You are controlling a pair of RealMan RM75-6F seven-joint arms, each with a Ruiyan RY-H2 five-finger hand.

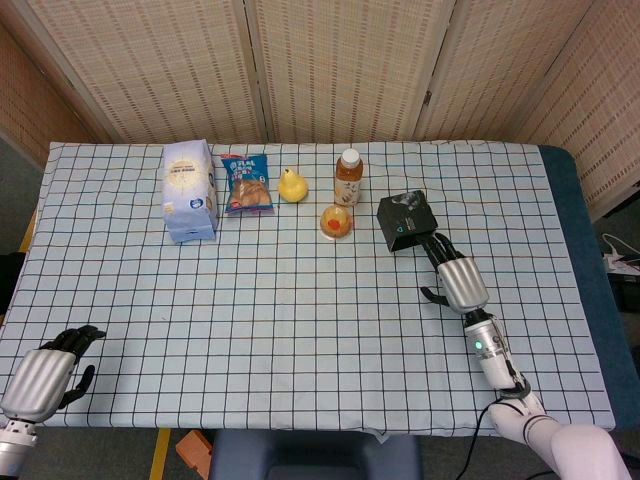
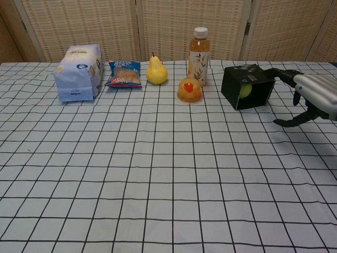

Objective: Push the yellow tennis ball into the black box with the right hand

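The black box (image 2: 233, 87) lies on its side on the checked cloth, its opening facing the table's near edge. Inside it sits the yellow tennis ball (image 2: 245, 90), partly in shadow. In the head view the box (image 1: 405, 216) hides the ball. My right hand (image 2: 311, 93) hovers just right of the opening, fingers stretched toward the box and thumb hanging down, holding nothing. Seen from the head, that hand (image 1: 460, 279) sits a short way off the box's near right corner. At the table's near left corner my left hand (image 1: 45, 374) hovers, holding nothing.
A row of items stands left of the box: a jelly cup (image 2: 190, 90), a tea bottle (image 2: 198, 57), a pear (image 2: 156, 70), a snack packet (image 2: 125, 74) and a pale blue bag (image 2: 79, 72). The table's right edge (image 1: 575, 250) lies beyond my right hand.
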